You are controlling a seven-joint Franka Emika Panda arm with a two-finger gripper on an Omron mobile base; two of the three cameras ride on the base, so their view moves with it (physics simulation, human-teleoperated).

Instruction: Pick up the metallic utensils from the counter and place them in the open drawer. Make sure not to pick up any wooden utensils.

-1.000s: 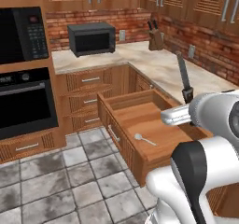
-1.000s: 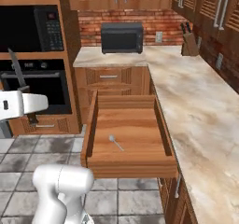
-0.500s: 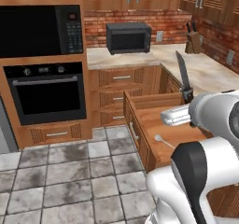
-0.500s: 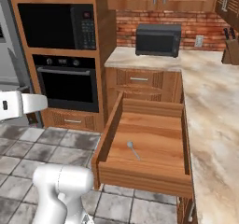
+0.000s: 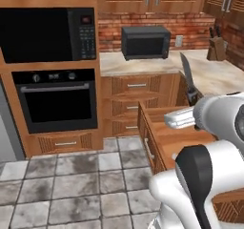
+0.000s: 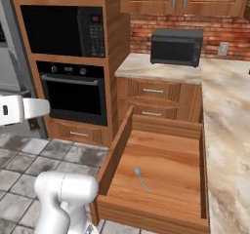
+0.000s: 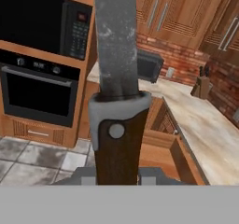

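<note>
My gripper (image 7: 116,175) is shut on the dark handle of a knife (image 7: 116,50), one of the metallic utensils, with the grey blade pointing up. In the left base view the knife (image 5: 187,74) stands upright in my gripper (image 5: 192,100), above the far end of the open drawer (image 5: 159,128). The open drawer (image 6: 161,152) is pulled out wide, and a small silver spoon (image 6: 141,178) lies on its light wood floor. The marbled counter (image 6: 227,130) runs along the drawer's right side. The wooden utensils are out of view.
A built-in oven (image 5: 55,99) with a black microwave (image 5: 45,35) above it fills the cabinet wall to the left. A dark toaster oven (image 6: 176,46) sits on the back counter, and a knife block (image 5: 217,49) stands at the far right. Tiled floor (image 5: 71,175) lies in front of the drawer.
The whole picture has shifted, so the camera has moved: the oven wall has come further into view and the drawer sits more to the right. The knife stays upright in my grip.
</note>
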